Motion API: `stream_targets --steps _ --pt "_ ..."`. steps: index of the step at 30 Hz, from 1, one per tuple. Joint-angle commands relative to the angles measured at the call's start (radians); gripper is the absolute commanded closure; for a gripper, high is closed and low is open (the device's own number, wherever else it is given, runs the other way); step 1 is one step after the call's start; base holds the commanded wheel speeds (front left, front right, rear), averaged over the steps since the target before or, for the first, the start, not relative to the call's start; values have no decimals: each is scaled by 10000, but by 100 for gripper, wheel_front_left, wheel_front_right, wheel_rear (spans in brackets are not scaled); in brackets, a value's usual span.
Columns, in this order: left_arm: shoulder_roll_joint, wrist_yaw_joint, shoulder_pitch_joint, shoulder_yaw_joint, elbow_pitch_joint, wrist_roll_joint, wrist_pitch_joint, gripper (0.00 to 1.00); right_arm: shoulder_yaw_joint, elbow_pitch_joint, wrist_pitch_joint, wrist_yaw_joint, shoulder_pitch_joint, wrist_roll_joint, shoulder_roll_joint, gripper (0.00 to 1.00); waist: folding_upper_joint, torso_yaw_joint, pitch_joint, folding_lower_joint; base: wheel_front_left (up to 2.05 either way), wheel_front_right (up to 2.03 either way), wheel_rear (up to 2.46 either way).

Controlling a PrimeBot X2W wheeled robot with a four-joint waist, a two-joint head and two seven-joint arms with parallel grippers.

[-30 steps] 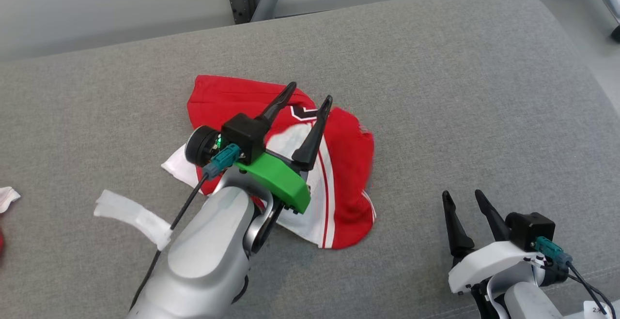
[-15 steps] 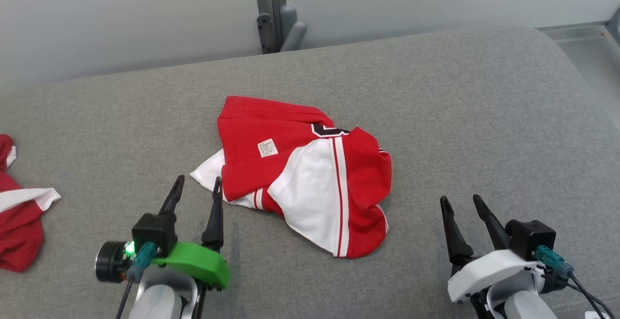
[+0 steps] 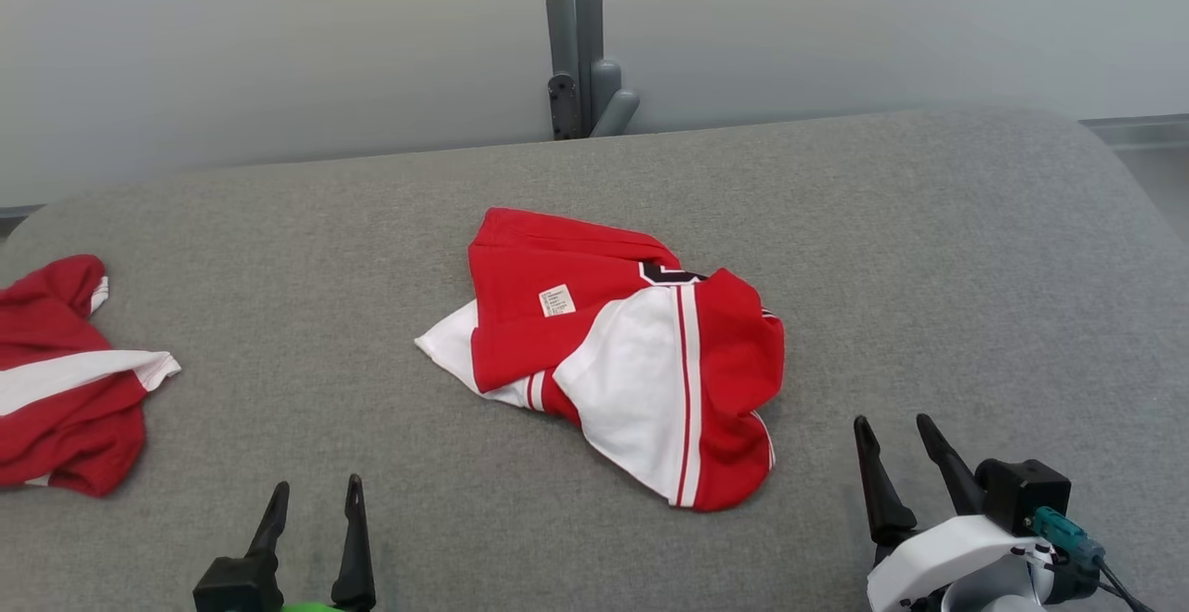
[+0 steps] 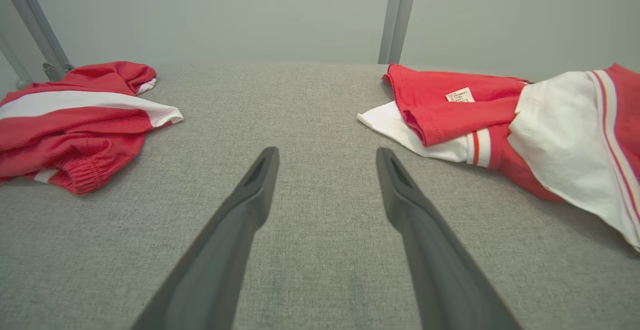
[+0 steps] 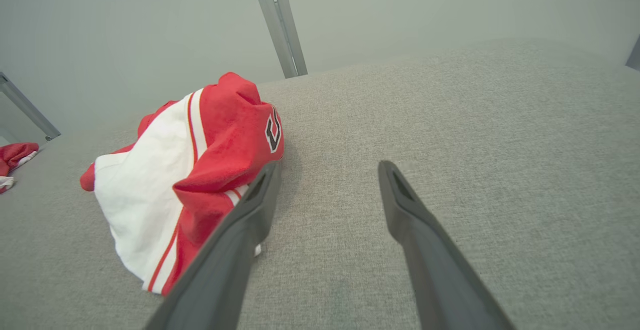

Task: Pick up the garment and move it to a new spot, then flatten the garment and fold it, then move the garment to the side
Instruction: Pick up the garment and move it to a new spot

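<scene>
- Right, head view: the garment (image 3: 632, 352) lies crumpled mid-way across the grey padded surface (image 3: 929, 250). It is red with white panels and thin stripes.
- A small white label (image 3: 556, 300) sits on the red cloth, its print too fine for me to read. A black mark (image 3: 671, 273) peeks from a fold.
- My left gripper (image 3: 317, 484) and right gripper (image 3: 893, 421) sit low, both spread wide, empty, clear of the garment. A second red-and-white garment (image 3: 65, 380) lies far left.
- Left wrist view: the left gripper (image 4: 327, 152) gapes over bare surface, holding nothing. The garment (image 4: 500, 114) lies to its right, label (image 4: 460, 95) up, unreadable.
- Right wrist view: the right gripper (image 5: 328, 166) is wide open and empty. The garment (image 5: 200, 159) is heaped just left of it, showing a black, white-edged mark (image 5: 273, 132), seemingly a "C".
</scene>
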Motion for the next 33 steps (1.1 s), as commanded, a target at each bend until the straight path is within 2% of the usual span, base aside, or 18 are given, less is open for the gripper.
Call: stream_targets --steps 1,11,17,25,33 --pt "-50 -85 83 64 -61 129 -7 0 -25 -7 -4 -7 107 -65 -20 0 67 206 29 0 0 0 0" --pt "-140 -338 -439 -342 5 8 -7 0 459 -285 -4 -7 -664 31 -132 0 67 983 695 0 0 0 0" --pt "-134 -232 -729 -936 241 -456 -7 0 1722 -114 -4 -7 -1998 40 -427 0 67 1828 1182 0 0 0 0" --pt "-137 -95 -909 -1278 357 -717 -5 0 1923 1467 -4 -7 -3514 -293 -969 0 67 2708 1540 0 0 0 0" --pt "-138 -61 -970 -1410 502 -974 -7 0 2878 3183 76 -7 -4687 -524 -1444 0 67 2952 1734 0 0 0 0"
